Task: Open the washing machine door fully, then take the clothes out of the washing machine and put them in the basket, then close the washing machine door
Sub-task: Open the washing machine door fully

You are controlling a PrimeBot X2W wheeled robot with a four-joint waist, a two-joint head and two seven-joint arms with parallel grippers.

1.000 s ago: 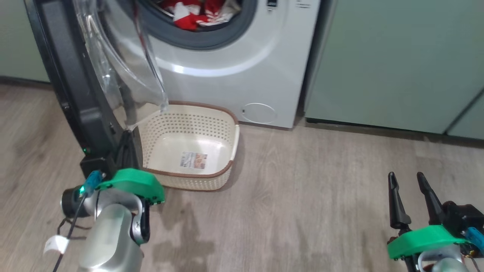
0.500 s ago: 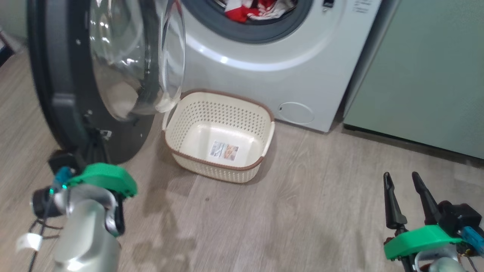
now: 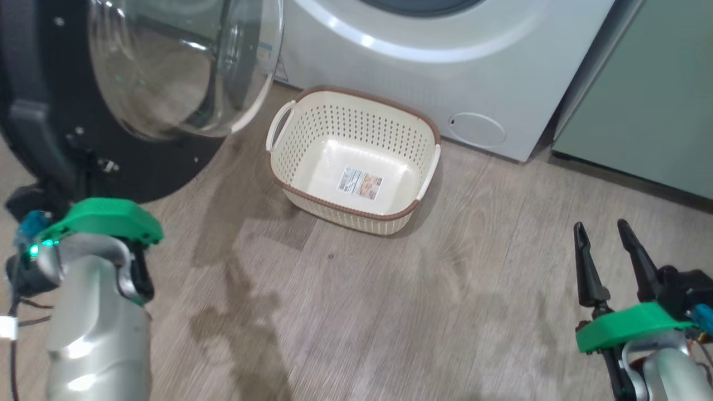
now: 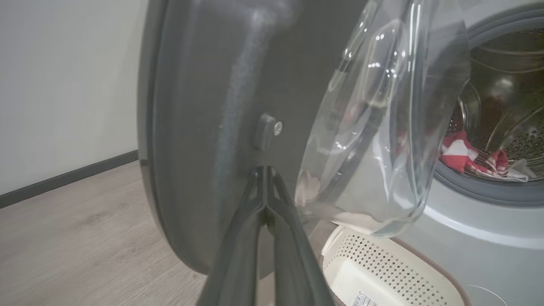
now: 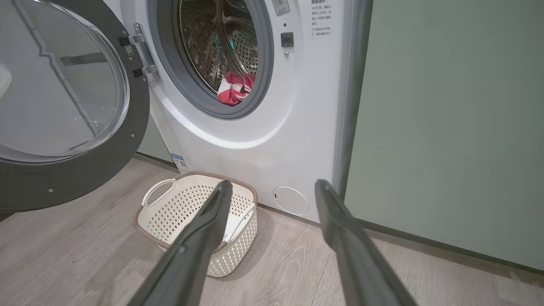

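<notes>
The washing machine door (image 3: 139,167) hangs swung out at the upper left, its clear bowl facing the white washing machine (image 3: 445,72). My left gripper (image 4: 265,170) is shut, its tips pressed against the door's (image 4: 204,127) inner black face just below a small latch knob. Red and white clothes (image 5: 233,87) lie in the steel drum, also seen as clothes (image 4: 467,157) past the bowl. The cream basket (image 3: 356,111) sits empty on the floor before the machine. My right gripper (image 3: 607,239) stands open at the lower right, nothing between its fingers.
Pale green cabinets (image 3: 657,100) stand right of the machine. A round white hatch (image 3: 477,129) sits low on the machine's front. A white wall with dark skirting (image 4: 63,178) lies beyond the door. Wood floor spreads between the basket and my right arm.
The door has swung wider open with my left arm following it leftward. The head camera has turned, shifting the machine and basket up and right. The right gripper stays open.
</notes>
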